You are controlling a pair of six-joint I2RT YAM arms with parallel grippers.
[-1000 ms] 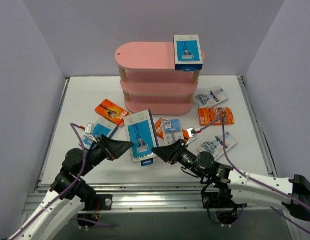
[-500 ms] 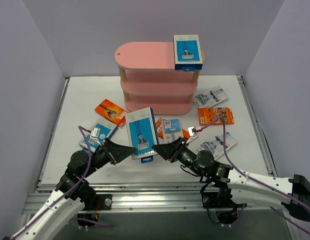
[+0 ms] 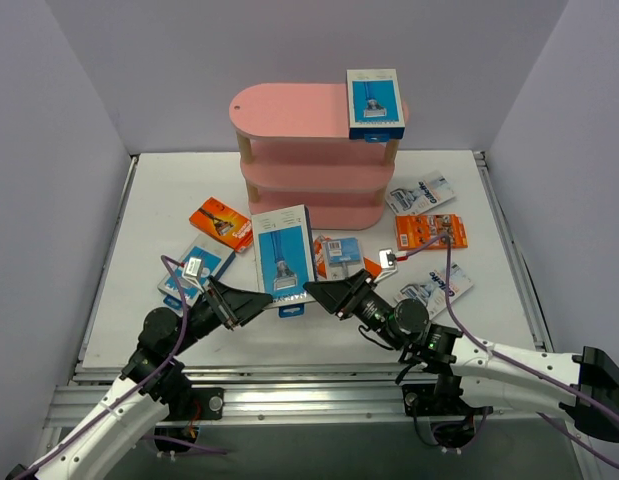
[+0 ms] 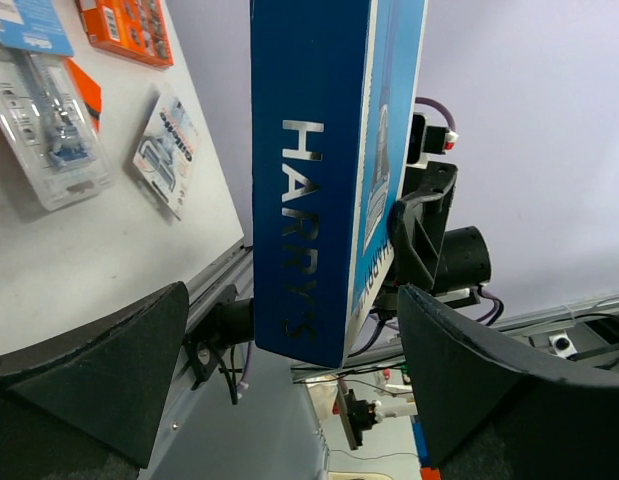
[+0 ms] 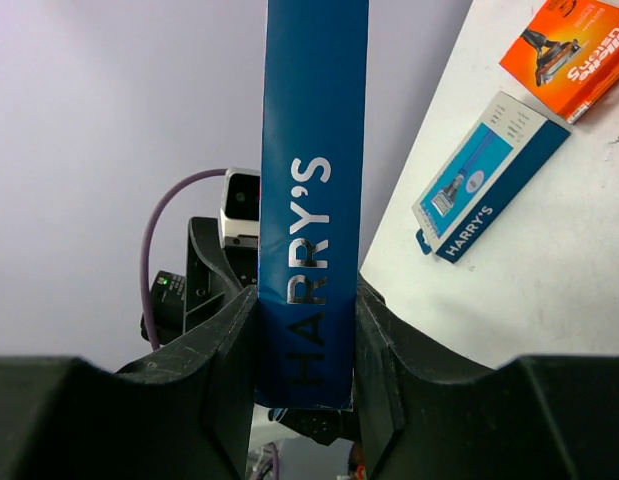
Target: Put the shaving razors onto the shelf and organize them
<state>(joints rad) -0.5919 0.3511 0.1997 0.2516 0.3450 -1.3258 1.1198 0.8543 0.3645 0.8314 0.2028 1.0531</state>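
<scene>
A blue-and-white razor box (image 3: 282, 258) hangs above the table, in front of the pink shelf (image 3: 289, 112). My right gripper (image 3: 314, 290) is shut on its lower end. In the right wrist view the box (image 5: 314, 200) is clamped between both fingers (image 5: 217, 370) of that gripper (image 5: 307, 365). My left gripper (image 3: 261, 298) is open at the box's lower left. In its wrist view the box (image 4: 324, 180) stands between the wide jaws of the left gripper (image 4: 289, 375), with gaps on both sides. A second blue box (image 3: 374, 103) lies on the shelf's top board at its right end.
Loose packs lie on the table: an orange card (image 3: 221, 222), a blue box (image 3: 194, 268), a pack (image 3: 339, 255) beside the held box, an orange card (image 3: 430, 231), and clear blister packs (image 3: 421, 192) (image 3: 435, 287). The two lower shelf boards hold nothing that I can see.
The held box has risen slightly toward the shelf. My left arm has dropped lower and its open gripper has slid right, around the box's lower edge.
</scene>
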